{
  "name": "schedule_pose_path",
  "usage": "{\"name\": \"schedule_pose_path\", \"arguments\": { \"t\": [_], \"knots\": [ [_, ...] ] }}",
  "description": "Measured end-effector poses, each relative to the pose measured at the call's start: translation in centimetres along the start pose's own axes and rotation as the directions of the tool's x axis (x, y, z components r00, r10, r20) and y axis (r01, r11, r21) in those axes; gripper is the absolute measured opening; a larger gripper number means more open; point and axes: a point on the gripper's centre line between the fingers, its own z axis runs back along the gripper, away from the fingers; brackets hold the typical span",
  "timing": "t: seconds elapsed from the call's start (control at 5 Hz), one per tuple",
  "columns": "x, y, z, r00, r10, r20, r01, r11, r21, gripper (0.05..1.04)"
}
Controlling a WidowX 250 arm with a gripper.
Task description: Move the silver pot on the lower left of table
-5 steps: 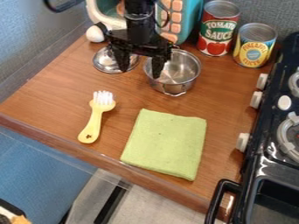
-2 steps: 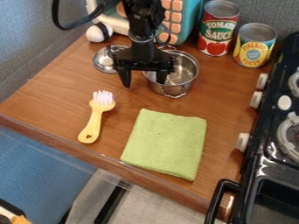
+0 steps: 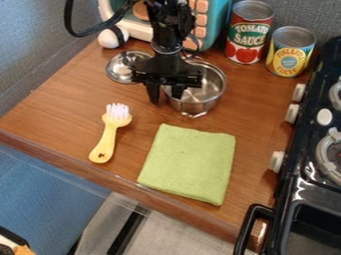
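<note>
black gripper [image 3: 166,99]'s down at the silver pot [image 3: 212,87], upper middle of the view, just r. of centre. it's part-way open, a narrow gap btwn its fingers: one hangs outside the pot's l. wall, the other's inside, w/ the wall btwn them. can't tell from here if it's actually got a pinch on the pot or just straddles the side.

pot's on the wooden table [image 3: 60,109], btwn the lid [image 3: 121,67] & the stove [image 3: 303,172], so not at the lower l. its small wire handle faces the table's front edge. lid lies near it, on the l., partly behind the gripper.

yellow brush [image 3: 105,142] is lower l., white bristles pointing to the back. folded green cloth [image 3: 188,164] lies flat just r. of it, in front of the pot. two cans at the back r., side by side: red-label can [image 3: 248,37] & yellow/blue-label can [image 3: 290,52]. teal toy w/ orange keys [image 3: 217,25] is behind the pot, a b&w roundish thing [image 3: 108,39] by its l. end.
</note>
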Motion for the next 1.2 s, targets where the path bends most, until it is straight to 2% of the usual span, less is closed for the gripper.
{"name": "schedule_pose_path", "arguments": {
  "t": [0.2,0.4,0.6,0.8,1.0,1.2],
  "knots": [
    [0.6,-0.7,1.7,1.000,-0.008,0.016,0.007,1.000,0.011,0.165],
    [1.4,-2.3,3.6,0.998,-0.065,0.022,0.064,0.997,0.053,0.081],
    [1.8,-0.9,6.8,0.999,-0.034,0.042,0.032,0.999,0.044,0.075],
    [2.1,5.3,8.6,0.996,0.073,0.052,-0.076,0.995,0.057,0.074],
    [0.4,10.4,7.3,0.995,0.096,-0.003,-0.095,0.994,0.048,0.074],
    [-0.4,14.4,6.5,0.993,0.119,-0.010,-0.118,0.990,0.079,0.074]
  ]
}}
